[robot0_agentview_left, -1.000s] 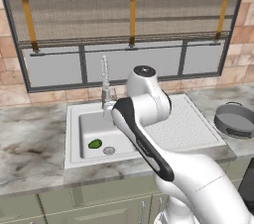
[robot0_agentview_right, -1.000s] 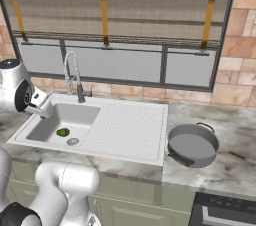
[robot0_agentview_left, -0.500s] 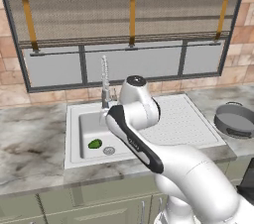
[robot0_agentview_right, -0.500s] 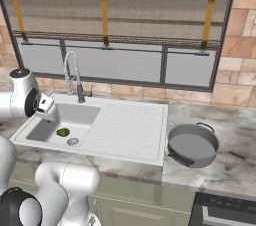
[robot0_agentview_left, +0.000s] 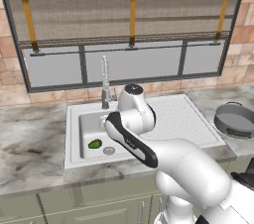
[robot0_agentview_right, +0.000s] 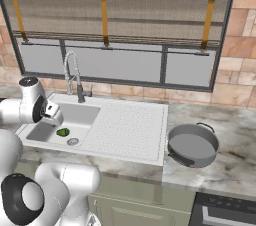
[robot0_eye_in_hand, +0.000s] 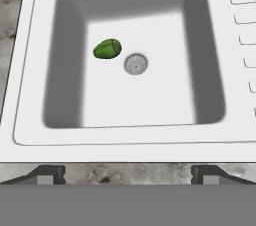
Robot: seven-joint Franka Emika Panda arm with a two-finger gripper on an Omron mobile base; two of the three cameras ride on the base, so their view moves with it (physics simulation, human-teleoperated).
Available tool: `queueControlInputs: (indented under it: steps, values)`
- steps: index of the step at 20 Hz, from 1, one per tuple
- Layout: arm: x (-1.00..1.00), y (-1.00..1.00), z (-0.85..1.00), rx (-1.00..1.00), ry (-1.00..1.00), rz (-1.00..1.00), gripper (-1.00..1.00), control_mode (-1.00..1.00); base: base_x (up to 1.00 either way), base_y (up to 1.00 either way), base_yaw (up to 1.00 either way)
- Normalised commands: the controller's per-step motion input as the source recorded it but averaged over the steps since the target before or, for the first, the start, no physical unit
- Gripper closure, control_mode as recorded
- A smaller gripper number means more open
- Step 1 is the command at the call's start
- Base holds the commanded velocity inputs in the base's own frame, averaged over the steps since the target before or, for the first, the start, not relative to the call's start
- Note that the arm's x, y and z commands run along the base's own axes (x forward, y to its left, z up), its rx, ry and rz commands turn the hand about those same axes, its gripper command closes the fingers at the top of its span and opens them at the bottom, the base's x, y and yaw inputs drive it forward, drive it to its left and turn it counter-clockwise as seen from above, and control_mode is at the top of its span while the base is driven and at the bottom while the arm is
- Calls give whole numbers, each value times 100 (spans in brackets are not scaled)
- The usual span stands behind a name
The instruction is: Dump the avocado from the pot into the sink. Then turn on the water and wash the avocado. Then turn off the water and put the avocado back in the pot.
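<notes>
Avocado [robot0_eye_in_hand: 107,49] sits on the sink [robot0_eye_in_hand: 150,142] basin floor, just beside the round metal drain [robot0_eye_in_hand: 136,63], apart from it by a sliver. In the left base view the avocado [robot0_agentview_left: 94,143] lies toward the basin's front left, drain [robot0_agentview_left: 108,150] next to it. The right base view agrees: avocado [robot0_agentview_right: 63,132] in the basin, drain [robot0_agentview_right: 73,141] just in front of it.

End effector [robot0_eye_in_hand: 128,175] is fully open and holds nothing. Its two dark finger tips [robot0_eye_in_hand: 47,174] stand well apart at the bottom of the hand view, over the marble table [robot0_eye_in_hand: 125,172] edge in front of the sink, looking down into the basin. Nothing between the tips.

Pot [robot0_agentview_left: 235,119] sits upright on the table to the right of the drainboard [robot0_agentview_left: 181,119], well apart from the basin. In the right base view the pot [robot0_agentview_right: 192,144] is just past the drainboard's [robot0_agentview_right: 131,127] right edge, interior bare grey.

Faucet [robot0_agentview_left: 105,82] stands at the back rim of the sink, spout over the basin; no water stream visible from it. The arm's white wrist section is above the basin's right part in the left base view and hides some of the basin there.
</notes>
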Motion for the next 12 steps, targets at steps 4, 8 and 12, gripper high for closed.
queueControlInputs:
  steps: [4, 8, 12]
  values:
    - [4, 1, -17, 0, 0, 10, -100, -100, 0, 0, 0]
    - [13, 0, -13, -3, 0, 14, -100, -100, 0, 0, 0]
    - [19, 4, -14, -7, 0, 16, -100, -100, 0, 0, 0]
